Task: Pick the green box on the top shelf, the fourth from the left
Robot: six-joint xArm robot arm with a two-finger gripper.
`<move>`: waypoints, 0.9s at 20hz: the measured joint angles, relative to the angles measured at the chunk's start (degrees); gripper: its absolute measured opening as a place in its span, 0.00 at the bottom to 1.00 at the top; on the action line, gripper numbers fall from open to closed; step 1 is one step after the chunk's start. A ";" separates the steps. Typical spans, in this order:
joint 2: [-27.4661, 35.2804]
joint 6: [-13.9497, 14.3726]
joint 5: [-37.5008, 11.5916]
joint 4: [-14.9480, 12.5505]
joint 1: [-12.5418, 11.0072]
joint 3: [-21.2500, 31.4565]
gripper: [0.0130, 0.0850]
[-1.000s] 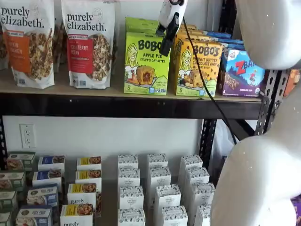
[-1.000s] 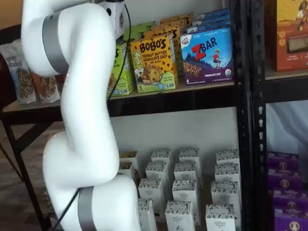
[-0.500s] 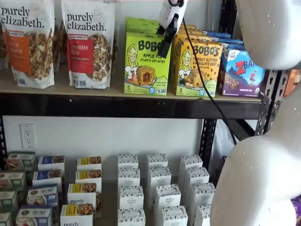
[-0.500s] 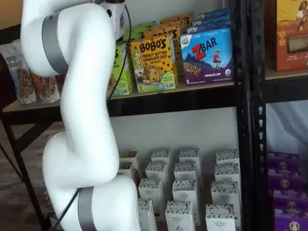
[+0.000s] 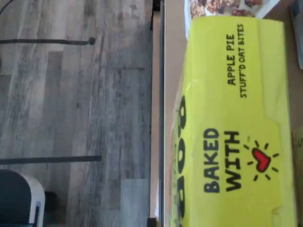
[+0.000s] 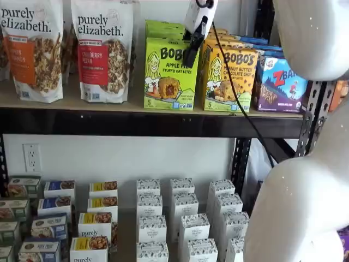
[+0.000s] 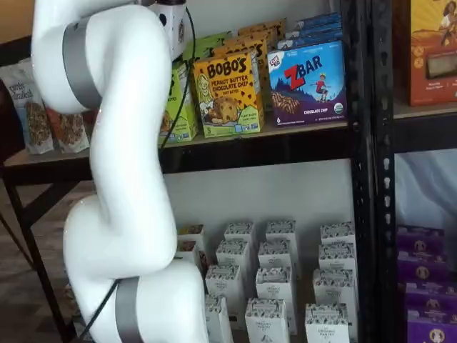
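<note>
The green box [image 6: 169,73] stands at the front of the top shelf [image 6: 136,123], lime-green, reading "BOBO'S APPLE PIE". In a shelf view [image 7: 180,107] the arm hides most of it. The wrist view shows its top flap [image 5: 236,118], reading "BAKED WITH", from straight above. My gripper [image 6: 192,52] hangs from the view's top edge in front of the box's upper right corner. Only one black finger shows, side-on, so I cannot tell whether it is open. It holds nothing that I can see.
A yellow-orange Bobo's box [image 6: 229,79] and a blue ZBar box [image 6: 281,84] stand right of the green box, and granola bags [image 6: 103,49] left of it. More green boxes [image 6: 163,28] stand behind. Small boxes [image 6: 180,218] fill the lower level. My white arm [image 7: 121,179] covers much of the left of one shelf view.
The gripper has shifted only very slightly in front of the green box. The boxes have not moved.
</note>
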 joint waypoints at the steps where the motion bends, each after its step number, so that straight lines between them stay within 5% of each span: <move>1: -0.06 -0.07 -0.14 0.08 -0.07 0.12 0.61; 11: -0.61 -0.35 -1.29 0.62 -0.29 1.07 0.61; 18: -0.62 -0.42 -1.14 1.02 -0.40 1.06 0.39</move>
